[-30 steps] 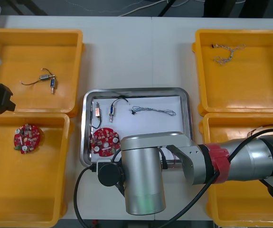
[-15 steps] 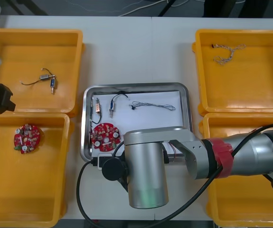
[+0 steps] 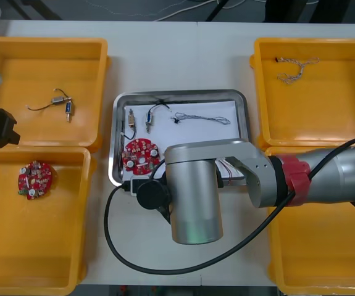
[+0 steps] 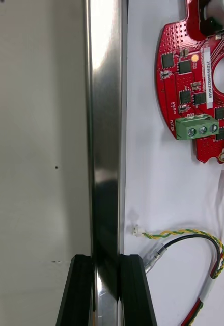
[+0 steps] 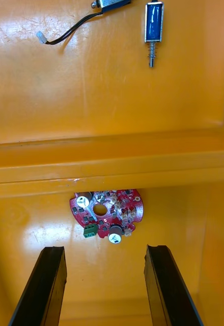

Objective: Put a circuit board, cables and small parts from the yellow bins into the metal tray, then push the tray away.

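Metal tray rim between right hand fingers.

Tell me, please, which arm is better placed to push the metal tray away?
The right. The right gripper is shut on the near rim of the metal tray, ready to push; the left gripper hangs open over the left yellow bins, off to the side.
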Action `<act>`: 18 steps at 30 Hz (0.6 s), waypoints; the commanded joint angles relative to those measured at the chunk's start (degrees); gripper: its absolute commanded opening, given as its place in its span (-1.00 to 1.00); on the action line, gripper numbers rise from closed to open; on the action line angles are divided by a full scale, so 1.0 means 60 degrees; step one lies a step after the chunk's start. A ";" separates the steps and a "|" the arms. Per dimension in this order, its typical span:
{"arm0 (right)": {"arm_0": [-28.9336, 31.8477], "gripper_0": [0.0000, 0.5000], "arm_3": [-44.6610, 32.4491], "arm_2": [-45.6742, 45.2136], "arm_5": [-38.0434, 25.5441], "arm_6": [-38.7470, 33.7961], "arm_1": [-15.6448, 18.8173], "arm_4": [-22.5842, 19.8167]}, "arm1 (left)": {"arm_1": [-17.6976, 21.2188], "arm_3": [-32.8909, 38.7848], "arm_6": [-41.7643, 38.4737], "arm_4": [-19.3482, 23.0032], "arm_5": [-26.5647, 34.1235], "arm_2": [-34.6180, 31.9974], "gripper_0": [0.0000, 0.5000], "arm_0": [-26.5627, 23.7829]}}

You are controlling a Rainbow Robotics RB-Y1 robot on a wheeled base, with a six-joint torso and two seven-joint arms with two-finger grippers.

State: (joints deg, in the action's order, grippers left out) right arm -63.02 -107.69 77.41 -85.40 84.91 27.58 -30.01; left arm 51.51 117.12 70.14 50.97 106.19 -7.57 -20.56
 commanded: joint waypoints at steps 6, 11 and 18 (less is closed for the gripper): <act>-0.1157 -1.00 0.0663 -0.0041 0.0449 0.0218 0.0164 -0.0199 | 0.0438 0.0285 0.0644 -0.0087 -0.0032 -0.0290 0.81 0.0146; -0.1494 -1.00 0.1220 -0.0055 0.0771 0.0365 0.0135 -0.0184 | 0.0438 0.0285 0.0644 -0.0087 -0.0032 -0.0290 0.81 0.0146; -0.1816 -1.00 0.1806 -0.0070 0.1167 0.0599 0.0047 -0.0184 | 0.0438 0.0285 0.0644 -0.0087 -0.0032 -0.0290 0.81 0.0146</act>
State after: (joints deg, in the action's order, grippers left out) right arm -70.27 -97.79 77.41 -79.61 86.12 27.58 -30.87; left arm 51.51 117.12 70.14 50.97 106.19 -7.57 -20.56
